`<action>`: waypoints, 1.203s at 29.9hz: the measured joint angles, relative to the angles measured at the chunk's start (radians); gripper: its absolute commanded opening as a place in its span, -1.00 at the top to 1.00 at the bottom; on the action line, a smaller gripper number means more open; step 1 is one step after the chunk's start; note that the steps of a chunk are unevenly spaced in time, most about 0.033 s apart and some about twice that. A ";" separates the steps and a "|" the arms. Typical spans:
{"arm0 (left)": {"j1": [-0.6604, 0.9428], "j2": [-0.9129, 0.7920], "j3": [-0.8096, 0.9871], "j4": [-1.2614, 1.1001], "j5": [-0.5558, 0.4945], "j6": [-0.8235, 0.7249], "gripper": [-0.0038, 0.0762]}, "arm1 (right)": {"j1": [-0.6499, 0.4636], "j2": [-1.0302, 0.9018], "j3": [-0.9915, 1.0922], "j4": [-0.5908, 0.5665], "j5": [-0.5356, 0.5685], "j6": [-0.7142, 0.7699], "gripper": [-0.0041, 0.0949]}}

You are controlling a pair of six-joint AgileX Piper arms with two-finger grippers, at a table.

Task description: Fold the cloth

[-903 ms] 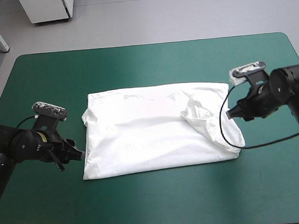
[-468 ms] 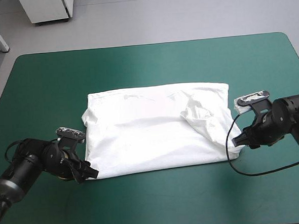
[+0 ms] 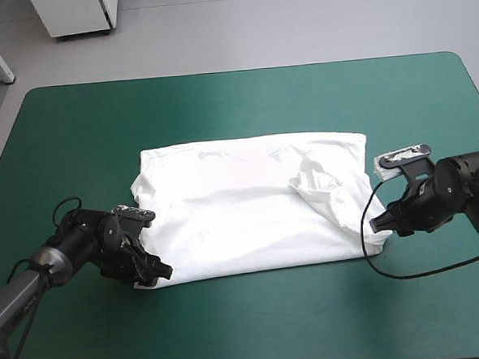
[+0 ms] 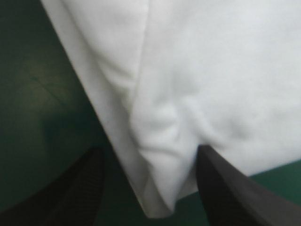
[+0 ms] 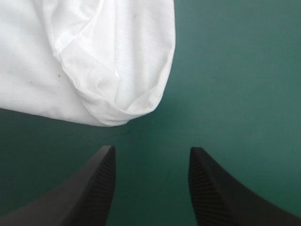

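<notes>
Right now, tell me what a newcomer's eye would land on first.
The white T-shirt, lying as a wide folded rectangle mid-table on the teal-green cover. Next, the open left pincer straddling its near left corner, and the open right pincer just short of its near right corner.

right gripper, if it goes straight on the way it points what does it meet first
Either the bare teal-green cover or the T-shirt, whose rounded corner lies near the open right gripper. If the gripper tilts downward it could touch the cover first; depth is unclear, so I can't say which.
</notes>
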 measured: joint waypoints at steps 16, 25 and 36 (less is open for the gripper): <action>0.001 0.058 -0.029 -0.044 0.023 0.030 0.93 | 0.000 0.170 0.000 0.067 -0.036 -0.013 -0.02; 0.001 0.058 -0.029 -0.049 0.023 0.045 0.93 | 0.000 0.268 0.000 0.063 -0.040 -0.015 -0.02; 0.001 0.058 -0.029 -0.049 0.022 0.047 0.93 | 0.000 0.389 0.000 0.064 -0.041 -0.015 0.00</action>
